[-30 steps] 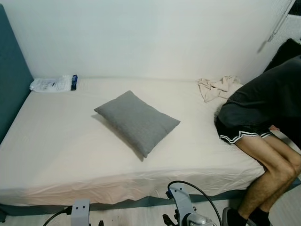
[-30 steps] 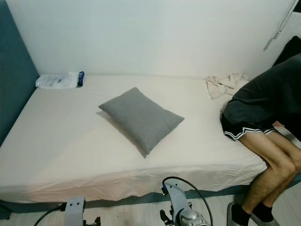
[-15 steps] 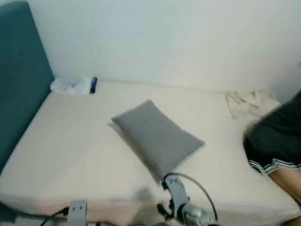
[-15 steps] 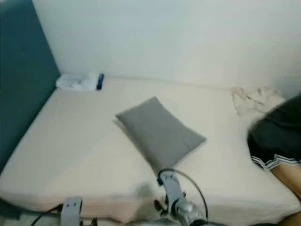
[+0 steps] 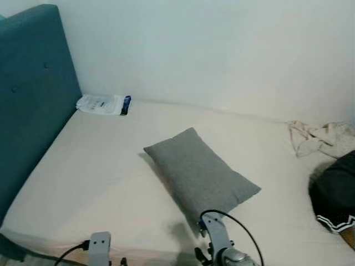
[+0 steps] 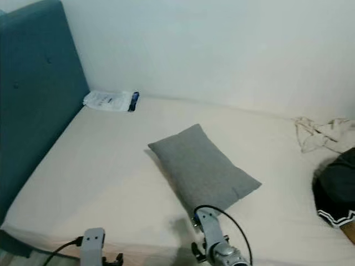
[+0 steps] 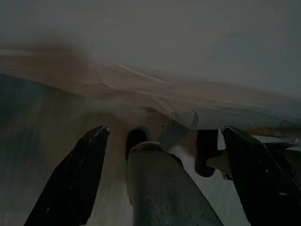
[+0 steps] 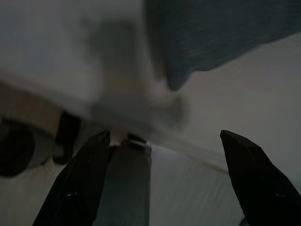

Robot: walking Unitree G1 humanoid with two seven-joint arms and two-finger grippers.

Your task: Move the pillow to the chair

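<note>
A grey pillow [image 5: 199, 170] lies flat near the middle of the bed [image 5: 94, 166], one corner pointing at me. My right arm [image 5: 223, 252] rises at the bottom of the eye views, just short of the pillow's near corner. My left arm [image 5: 100, 246] sits low at the bed's front edge. The left gripper [image 7: 165, 129] is open over the hanging sheet edge, and nothing is between its fingers. In the blurred right wrist view the right gripper [image 8: 164, 134] is open too, with a dark grey-blue shape [image 8: 211, 33] ahead of it.
A teal headboard [image 5: 33, 100] stands at the bed's left end. A white packet [image 5: 102, 104] lies by the wall behind it. At the right lie a crumpled beige cloth [image 5: 319, 136] and a sitting person's dark shorts [image 5: 335, 194].
The camera has moved closer to the bed and turned left, so the headboard looms larger and the person has slid to the right edge. The pillow lies where it was.
</note>
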